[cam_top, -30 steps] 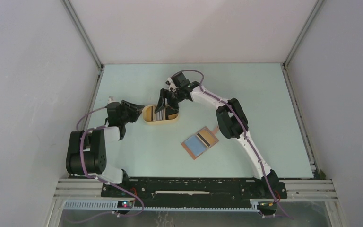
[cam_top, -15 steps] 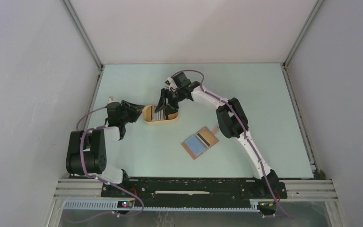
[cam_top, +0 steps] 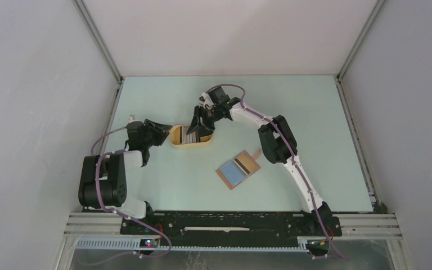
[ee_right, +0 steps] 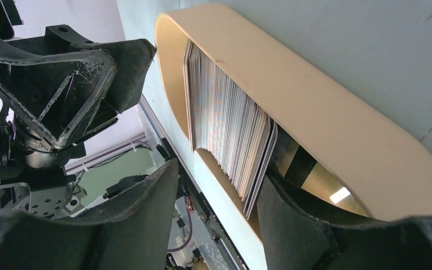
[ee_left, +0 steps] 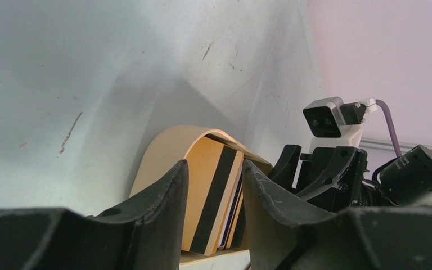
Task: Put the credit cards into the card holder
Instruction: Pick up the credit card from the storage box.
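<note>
The pale green table (cam_top: pixel 315 112) spreads beneath both sets of jaws. The yellow oval tray (cam_top: pixel 194 145) lies under the right gripper (ee_right: pixel 218 171) and straight ahead of the left gripper (ee_left: pixel 215 174), whose tips sit at the tray's rounded end. The left jaws stand partly apart. Whether they pinch the tray's wall or only frame it I cannot tell. The card holder (cam_top: pixel 237 169) lies spread open and flat, blue inside facing up, well behind the right jaws toward the arms' bases, and neither gripper touches it. The credit cards (ee_right: pixel 225 129) stand on edge, packed together in the tray. The right jaws are released and straddle the stack's end, one finger clear of it and the other just beside the outermost cards. Through the left jaws' gap a tan card with a black stripe shows.
</note>
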You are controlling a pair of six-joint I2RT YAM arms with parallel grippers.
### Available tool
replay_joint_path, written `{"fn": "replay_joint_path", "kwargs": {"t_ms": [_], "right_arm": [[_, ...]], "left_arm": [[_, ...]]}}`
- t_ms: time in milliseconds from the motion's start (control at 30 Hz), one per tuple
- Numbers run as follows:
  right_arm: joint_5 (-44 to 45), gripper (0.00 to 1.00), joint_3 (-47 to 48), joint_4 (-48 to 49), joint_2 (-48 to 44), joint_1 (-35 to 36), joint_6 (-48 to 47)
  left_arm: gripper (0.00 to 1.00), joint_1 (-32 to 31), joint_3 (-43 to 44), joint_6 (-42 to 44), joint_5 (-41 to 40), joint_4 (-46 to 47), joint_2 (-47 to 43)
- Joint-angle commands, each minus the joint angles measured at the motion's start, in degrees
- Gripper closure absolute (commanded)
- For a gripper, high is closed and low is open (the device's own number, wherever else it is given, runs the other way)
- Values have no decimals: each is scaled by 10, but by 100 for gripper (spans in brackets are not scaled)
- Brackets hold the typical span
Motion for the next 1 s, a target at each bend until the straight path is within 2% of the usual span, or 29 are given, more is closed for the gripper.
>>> {"fn": "replay_joint_path", "kwargs": {"t_ms": [0,667,967], "right_arm": [[-19,40,-6,14,-49,-8,1],[-11,40,-42,7,-81,-18,-20],[1,45,-50,-2,-83,-21,-30]], "left_arm": [[55,7,27,4,8,23,5],[56,9,25,2,10,25,7],[55,10,25,1,11,28,7]]}}
